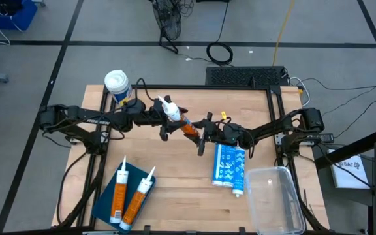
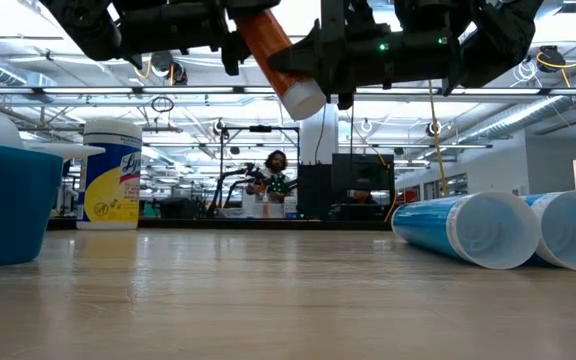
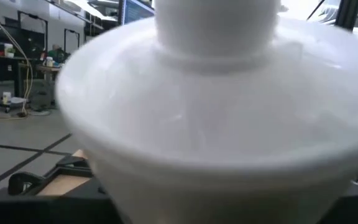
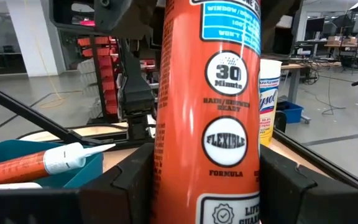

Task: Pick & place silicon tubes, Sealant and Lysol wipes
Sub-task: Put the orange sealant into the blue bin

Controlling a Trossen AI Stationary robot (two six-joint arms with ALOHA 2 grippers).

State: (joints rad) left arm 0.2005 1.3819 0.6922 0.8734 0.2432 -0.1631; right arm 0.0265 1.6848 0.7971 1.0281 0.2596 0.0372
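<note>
An orange sealant tube (image 1: 187, 126) with a white nozzle end (image 1: 170, 108) hangs tilted in the air over the table's middle, between both arms. My left gripper (image 1: 164, 123) is at its nozzle end and my right gripper (image 1: 205, 136) is shut on its orange body (image 4: 207, 124). The Lysol wipes canister (image 1: 117, 83) stands upright at the far left and also shows in the low view (image 2: 113, 175). Two more orange tubes (image 1: 128, 196) lie in a blue tray (image 1: 103, 205). Three blue tubes (image 1: 229, 166) lie on the table. My left gripper is closing on the orange tube near its white nozzle end (image 3: 216, 118). The tube fills the left wrist view and hides the fingers. The tube is clear of the table. My right gripper pinches the tube's orange body (image 4: 166, 180) between its two fingers (image 4: 129, 183), which lie across the tube. The tube is lifted clear and tilted, its white base end (image 2: 303, 98) lowest.
A clear plastic bin (image 1: 276, 199) stands at the near right, beside the blue tubes (image 2: 468, 228). The blue tray (image 2: 8, 200) is at the near left. Black frame rails run along the table's sides. A person (image 2: 273, 170) shows far behind the table.
</note>
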